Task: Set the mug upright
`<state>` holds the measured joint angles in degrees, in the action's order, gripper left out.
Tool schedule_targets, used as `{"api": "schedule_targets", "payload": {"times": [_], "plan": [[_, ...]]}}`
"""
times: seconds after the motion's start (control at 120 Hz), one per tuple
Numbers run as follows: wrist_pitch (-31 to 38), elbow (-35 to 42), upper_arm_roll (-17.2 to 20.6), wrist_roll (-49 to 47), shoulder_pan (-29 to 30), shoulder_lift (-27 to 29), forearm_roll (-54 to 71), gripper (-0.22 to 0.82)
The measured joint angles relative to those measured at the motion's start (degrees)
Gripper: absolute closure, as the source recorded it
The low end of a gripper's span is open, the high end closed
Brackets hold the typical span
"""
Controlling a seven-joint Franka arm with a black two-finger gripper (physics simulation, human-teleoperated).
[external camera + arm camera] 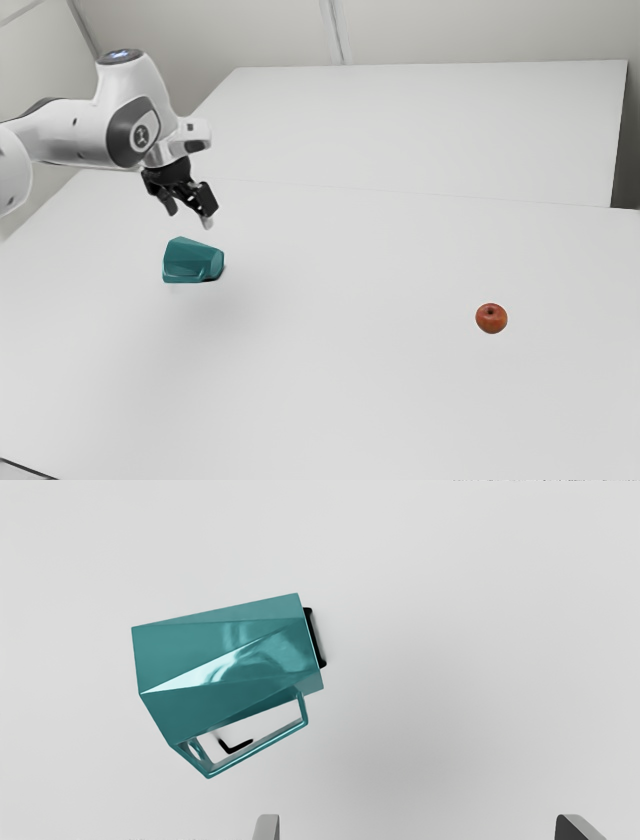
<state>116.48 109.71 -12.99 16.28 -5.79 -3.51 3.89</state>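
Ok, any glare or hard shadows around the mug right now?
Wrist view: a whitish glare streak crosses the mug's facets; hard black shadow patches show beside one end and through the handle loop, with soft grey shading on the table. Exterior view: the mug looks darker, with a small dark shadow under its right-hand end.

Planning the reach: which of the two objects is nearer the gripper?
The teal mug, lying on its side near the gripper; the red fruit sits toward the exterior view's right.

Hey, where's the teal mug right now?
The teal mug lies on its side on the white table, toward the exterior view's left, lower in that view than the open gripper.
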Motion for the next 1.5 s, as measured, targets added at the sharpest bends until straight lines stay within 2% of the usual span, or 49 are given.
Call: {"api": "schedule_targets", "payload": {"times": [0.108,0.175,0.283,0.392,0.625,0.883,1.183,1.5], "plan": [[0.56,-0.41,0.1,-0.33,0.9,-0.14,-0.09,0.0],[0.53,-2.8,1.48,-0.03,3.25,-1.23,-1.91,0.0],[-2.91,-11.05,1.7,1.99,8.38,-5.18,-7.69,0.0],[-6.58,-15.79,2.1,4.95,14.09,-9.83,-14.01,0.0],[-14.15,-24.11,2.53,12.47,21.41,-19.01,-23.13,0.0],[-21.6,-33.11,10.23,20.18,32.33,-29.07,-26.54,0.0],[-25.63,-34.59,11.32,27.27,35.95,-34.69,-32.98,0.0],[-27.58,-34.66,11.51,31.96,37.48,-36.89,-41.31,0.0]]}}
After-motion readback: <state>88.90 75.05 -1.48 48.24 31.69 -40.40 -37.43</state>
